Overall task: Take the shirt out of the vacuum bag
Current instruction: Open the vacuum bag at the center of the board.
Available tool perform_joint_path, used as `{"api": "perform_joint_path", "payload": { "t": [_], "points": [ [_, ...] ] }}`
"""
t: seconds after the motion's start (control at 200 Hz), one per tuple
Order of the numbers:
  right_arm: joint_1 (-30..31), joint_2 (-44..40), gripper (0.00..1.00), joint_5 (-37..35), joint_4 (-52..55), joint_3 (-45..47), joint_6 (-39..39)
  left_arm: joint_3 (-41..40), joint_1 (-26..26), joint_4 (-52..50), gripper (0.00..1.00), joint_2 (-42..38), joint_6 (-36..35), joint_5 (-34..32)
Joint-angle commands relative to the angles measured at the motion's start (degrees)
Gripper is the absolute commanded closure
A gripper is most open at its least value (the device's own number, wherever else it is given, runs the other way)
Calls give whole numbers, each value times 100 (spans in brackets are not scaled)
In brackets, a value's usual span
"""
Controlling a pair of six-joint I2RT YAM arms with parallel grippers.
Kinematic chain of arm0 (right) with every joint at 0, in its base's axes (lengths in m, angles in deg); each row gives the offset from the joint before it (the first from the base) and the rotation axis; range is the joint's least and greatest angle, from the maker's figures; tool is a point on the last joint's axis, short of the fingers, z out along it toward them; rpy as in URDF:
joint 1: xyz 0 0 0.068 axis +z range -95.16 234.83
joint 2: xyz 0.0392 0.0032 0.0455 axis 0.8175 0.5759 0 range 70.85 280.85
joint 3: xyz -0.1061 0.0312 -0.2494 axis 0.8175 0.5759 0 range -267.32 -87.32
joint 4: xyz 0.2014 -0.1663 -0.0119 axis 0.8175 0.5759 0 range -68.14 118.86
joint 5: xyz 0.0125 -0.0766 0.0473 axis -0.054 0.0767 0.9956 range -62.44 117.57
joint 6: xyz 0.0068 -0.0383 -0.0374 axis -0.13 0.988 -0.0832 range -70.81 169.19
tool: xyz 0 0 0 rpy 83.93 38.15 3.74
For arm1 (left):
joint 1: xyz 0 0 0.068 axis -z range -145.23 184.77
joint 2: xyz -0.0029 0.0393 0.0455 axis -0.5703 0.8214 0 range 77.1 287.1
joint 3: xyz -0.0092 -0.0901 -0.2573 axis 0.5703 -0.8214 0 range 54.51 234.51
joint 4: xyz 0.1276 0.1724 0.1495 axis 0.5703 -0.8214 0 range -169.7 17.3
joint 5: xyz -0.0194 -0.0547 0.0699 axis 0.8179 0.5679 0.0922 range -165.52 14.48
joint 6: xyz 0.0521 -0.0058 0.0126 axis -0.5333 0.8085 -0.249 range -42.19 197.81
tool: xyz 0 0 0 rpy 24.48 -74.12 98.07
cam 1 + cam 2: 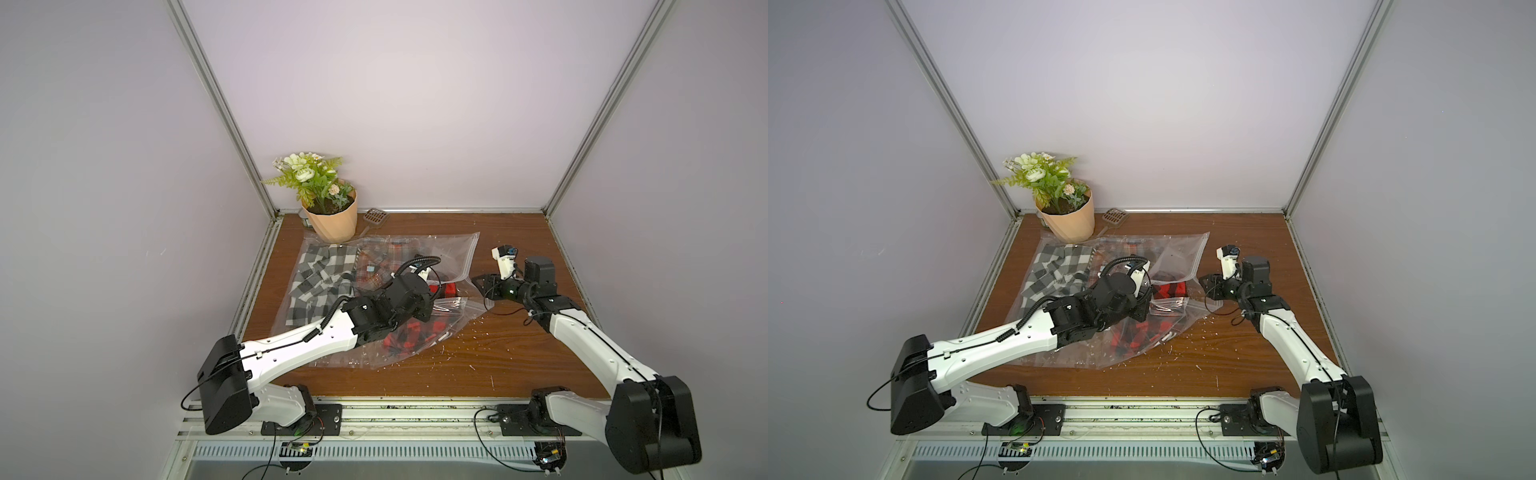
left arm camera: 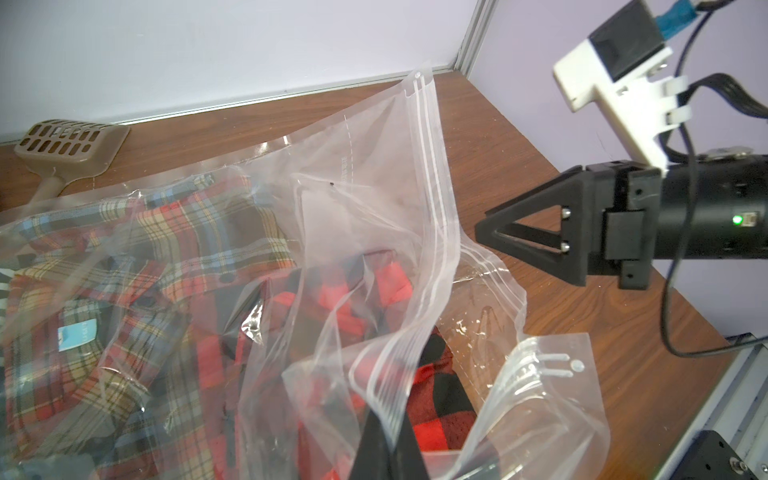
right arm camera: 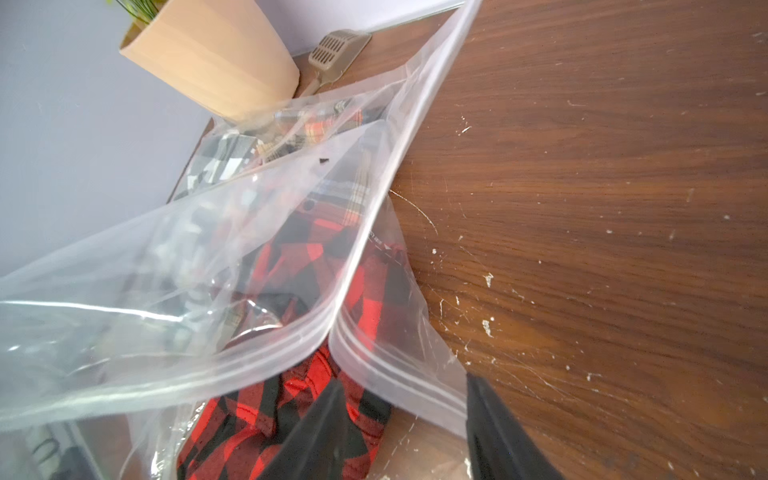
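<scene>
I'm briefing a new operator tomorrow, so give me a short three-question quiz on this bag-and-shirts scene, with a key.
1. True or false: the right gripper is shut on the red-and-black checked shirt.
2. The zip-seal mouth of the large clear crinkly plastic vacuum bag is: A sealed along its whole length; B parted open; C folded under the bag.
3. What does the left gripper pinch?

Key
1. False: its jaws stand apart.
2. B.
3. The bag's ridged zip-seal strip.
</scene>
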Motion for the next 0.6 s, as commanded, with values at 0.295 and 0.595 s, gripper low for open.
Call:
{"api": "perform_joint_path", "payload": {
  "t": [0.295,0.595],
  "points": [
    [489,764,56,-740,103,-595,329,19,-69,179,100,-14,-55,42],
    [511,540,58,-730,170,-638,273,-28,-65,167,100,-44,-45,56]
  ]
}}
